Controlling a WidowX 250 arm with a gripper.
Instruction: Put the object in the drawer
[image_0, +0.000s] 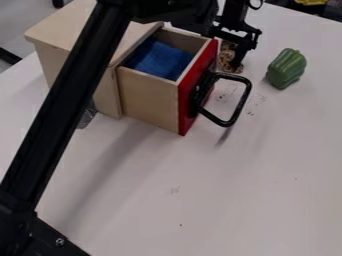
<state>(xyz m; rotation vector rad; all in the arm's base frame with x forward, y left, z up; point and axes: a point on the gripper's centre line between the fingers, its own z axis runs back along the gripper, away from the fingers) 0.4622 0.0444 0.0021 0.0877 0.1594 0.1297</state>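
The black gripper (238, 54) hangs low at the upper middle, just beyond the drawer's red front. Right at it is a small brown patterned object (226, 54), partly covered by the gripper and the drawer front; whether it is held I cannot tell. The wooden drawer (150, 95) stands pulled out of its box, with a blue cloth (160, 59) inside. Its black handle (242, 102) sticks out to the right.
A green pepper-shaped toy (287, 68) lies on the white table (254, 190), right of the gripper. The wooden box (63, 37) stands at the upper left. The black arm crosses the left side and passes over the box.
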